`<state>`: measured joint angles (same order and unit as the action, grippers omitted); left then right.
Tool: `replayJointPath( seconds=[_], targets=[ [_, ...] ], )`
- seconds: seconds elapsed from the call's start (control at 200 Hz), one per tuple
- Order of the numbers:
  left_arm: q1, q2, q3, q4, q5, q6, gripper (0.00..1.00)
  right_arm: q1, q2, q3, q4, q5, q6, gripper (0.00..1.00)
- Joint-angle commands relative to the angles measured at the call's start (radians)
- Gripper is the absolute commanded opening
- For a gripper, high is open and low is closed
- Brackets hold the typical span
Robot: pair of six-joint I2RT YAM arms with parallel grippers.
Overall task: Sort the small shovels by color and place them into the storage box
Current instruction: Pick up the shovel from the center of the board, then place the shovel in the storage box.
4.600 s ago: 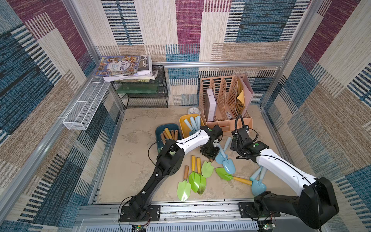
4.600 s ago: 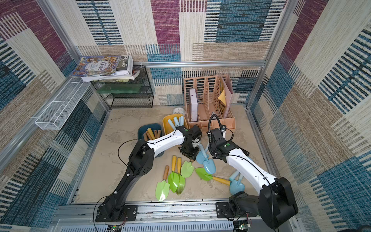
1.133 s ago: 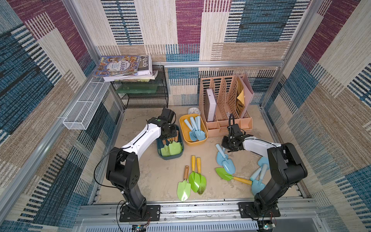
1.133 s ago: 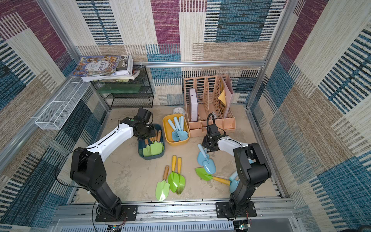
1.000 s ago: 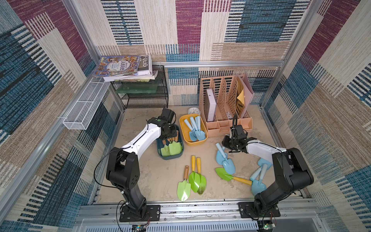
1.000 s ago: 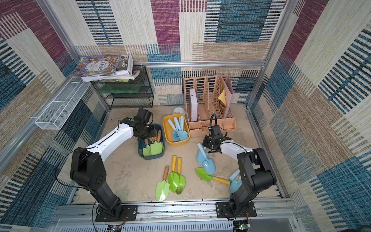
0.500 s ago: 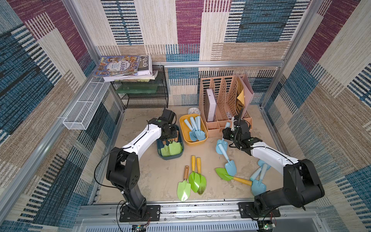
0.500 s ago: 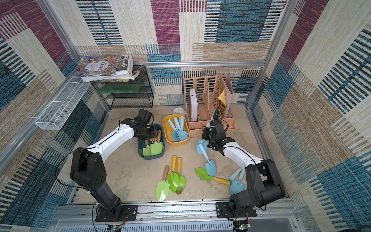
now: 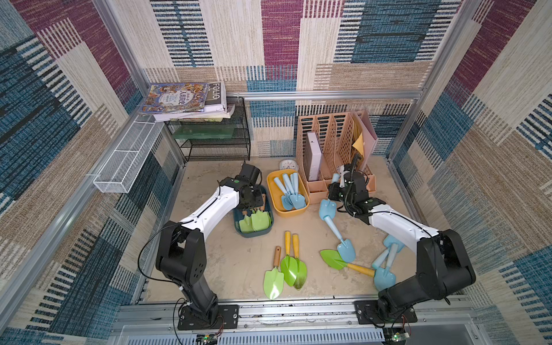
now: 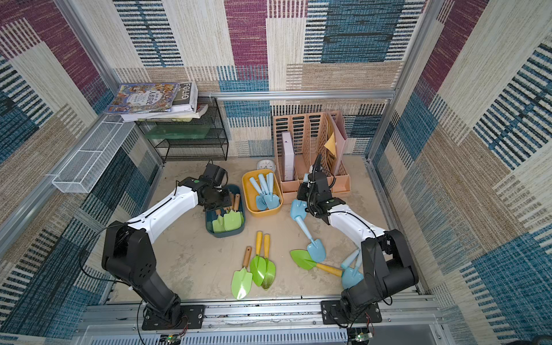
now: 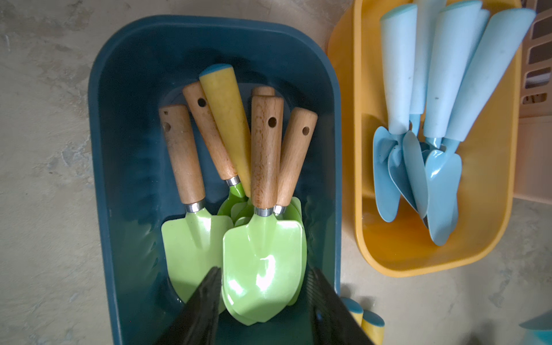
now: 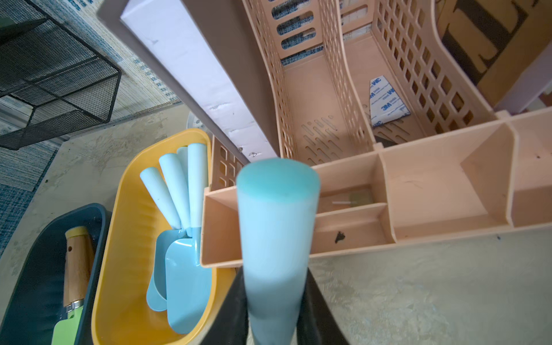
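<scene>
The right pincer (image 12: 273,285) is clamped on the handle of a pale blue shovel (image 9: 326,207). It holds the shovel clear of the worktop (image 9: 236,268), blade down, just beside the yellow bin (image 9: 291,213) on the right arm's side. A second ago that shovel lay flat with the pincer already closed on it; half a second ago it was already raised (little has shifted since). The left pincer (image 11: 264,270) hangs above the dark blue bin (image 11: 98,179), just beside the yellow bin on the left arm's side. Its jaws stand partly apart above the topmost green shovel (image 11: 263,254). That arm has kept its pose over the last second. Several seconds back, both arms reached over the scattered pile, nearer the robot's bases than the yellow bin. There the loose green shovels (image 9: 288,268) and loose blue shovels (image 9: 346,252) lie as before. The sorted blue shovels (image 9: 294,198) rest inside the yellow bin.
</scene>
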<state>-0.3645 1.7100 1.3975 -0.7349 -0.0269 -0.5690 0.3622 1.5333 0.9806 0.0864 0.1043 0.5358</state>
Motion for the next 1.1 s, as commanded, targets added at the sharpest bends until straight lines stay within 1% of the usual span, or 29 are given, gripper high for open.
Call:
replayJointPath(
  seconds=[0.0, 0.165, 0.341, 0.581, 0.676, 0.846, 1.092],
  targets=[
    [-0.001, -0.008, 0.001, -0.01, -0.006, 0.004, 0.49, 0.008, 0.027, 0.035, 0.038, 0.009, -0.029, 0.15],
    [-0.001, -0.007, 0.008, -0.013, -0.012, 0.006, 0.49, 0.041, 0.054, 0.099, 0.025, 0.03, -0.08, 0.16],
    [-0.001, 0.001, 0.015, -0.017, -0.011, 0.008, 0.49, 0.098, 0.1, 0.227, -0.045, 0.045, -0.156, 0.16],
    [-0.001, -0.008, 0.015, -0.027, -0.029, 0.018, 0.49, 0.193, 0.282, 0.486, -0.176, -0.078, -0.249, 0.16],
    [-0.001, -0.022, 0.01, -0.034, -0.047, 0.029, 0.49, 0.225, 0.369, 0.568, -0.199, -0.112, -0.256, 0.17],
    [0.003, -0.056, -0.011, -0.045, -0.076, 0.042, 0.5, 0.266, 0.504, 0.715, -0.235, -0.136, -0.261, 0.16],
    [0.009, -0.09, -0.049, -0.054, -0.097, 0.05, 0.5, 0.289, 0.621, 0.841, -0.26, -0.226, -0.258, 0.16]
  ],
)
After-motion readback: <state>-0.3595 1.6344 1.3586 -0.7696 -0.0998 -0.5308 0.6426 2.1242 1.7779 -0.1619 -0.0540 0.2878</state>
